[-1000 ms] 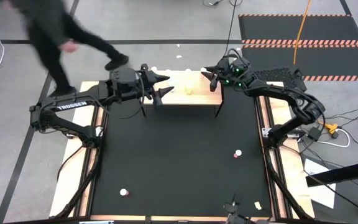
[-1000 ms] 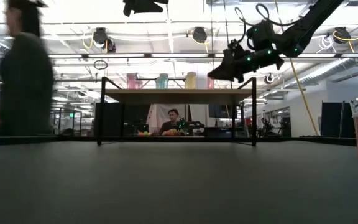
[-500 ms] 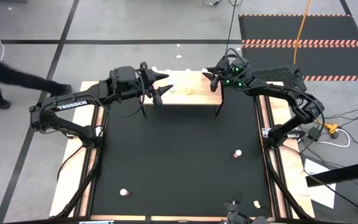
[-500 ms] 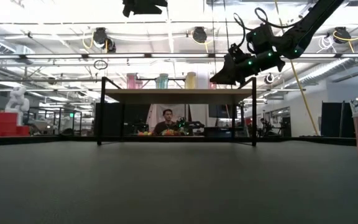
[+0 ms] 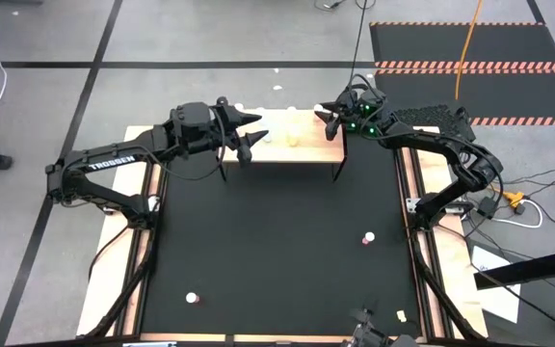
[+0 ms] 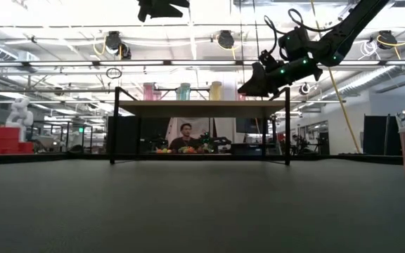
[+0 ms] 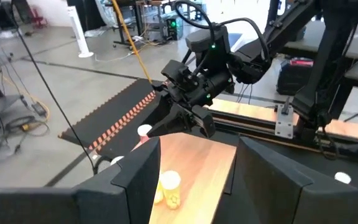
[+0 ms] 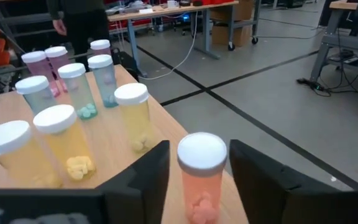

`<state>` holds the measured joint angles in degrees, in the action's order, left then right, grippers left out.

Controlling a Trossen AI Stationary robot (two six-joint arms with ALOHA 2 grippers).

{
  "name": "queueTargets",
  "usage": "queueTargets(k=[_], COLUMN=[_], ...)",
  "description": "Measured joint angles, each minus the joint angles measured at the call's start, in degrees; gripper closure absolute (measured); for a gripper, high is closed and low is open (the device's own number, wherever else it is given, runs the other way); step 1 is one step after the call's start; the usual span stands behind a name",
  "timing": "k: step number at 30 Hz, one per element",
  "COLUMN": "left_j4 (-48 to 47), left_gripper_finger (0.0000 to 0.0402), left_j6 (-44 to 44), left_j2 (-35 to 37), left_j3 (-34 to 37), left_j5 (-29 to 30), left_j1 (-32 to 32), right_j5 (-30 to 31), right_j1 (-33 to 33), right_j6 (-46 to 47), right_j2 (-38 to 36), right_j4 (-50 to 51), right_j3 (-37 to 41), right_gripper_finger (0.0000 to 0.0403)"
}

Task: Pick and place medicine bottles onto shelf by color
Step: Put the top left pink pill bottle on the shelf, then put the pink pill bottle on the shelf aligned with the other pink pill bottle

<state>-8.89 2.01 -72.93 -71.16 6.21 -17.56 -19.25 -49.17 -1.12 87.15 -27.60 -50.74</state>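
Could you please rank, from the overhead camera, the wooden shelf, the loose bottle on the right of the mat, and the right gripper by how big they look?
1. The shelf looks largest.
2. The right gripper, at the shelf's right end, is clearly smaller.
3. The loose bottle is smallest, barely a dot on the mat.

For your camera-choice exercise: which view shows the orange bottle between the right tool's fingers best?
The right wrist view: the orange bottle fills the foreground, white cap and pills visible. The left wrist view glimpses only a cap there; high and low views hide it behind the right tool.

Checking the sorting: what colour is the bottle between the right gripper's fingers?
Orange bottle, white cap; right wrist view.
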Motion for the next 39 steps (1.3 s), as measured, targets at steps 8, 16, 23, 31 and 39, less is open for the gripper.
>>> queueTargets(k=[8,16,23,31,39], left_j4=[-0.43,-3.97,-16.94,-36.08,-51.28], left_gripper_finger=[0.0187,0.0187,0.0188,0.0188,0.0188], left_j6=[-3.5,-8.65,-18.17,-36.71,-47.32], left_j2=[0.0,3.91,7.25,12.46,12.13], left_j3=[0.0,0.02,0.0,0.02,4.11], left_j5=[0.6,1.4,1.49,4.15,1.97], left_j1=[-0.3,-0.41,0.41,16.67,44.92], right_j5=[-0.28,-0.32,-0.32,2.96,10.34], right_j1=[0.02,0.23,8.05,35.85,56.68], right_j6=[2.25,3.79,6.7,9.88,5.15], right_j2=[-0.44,-10.83,-23.62,-29.02,-17.4], right_j4=[0.11,1.13,1.62,5.39,-2.34], right_j3=[0.0,0.0,-0.06,-0.07,-2.57], right_gripper_finger=[0.019,0.0184,0.0183,0.0183,0.0187])
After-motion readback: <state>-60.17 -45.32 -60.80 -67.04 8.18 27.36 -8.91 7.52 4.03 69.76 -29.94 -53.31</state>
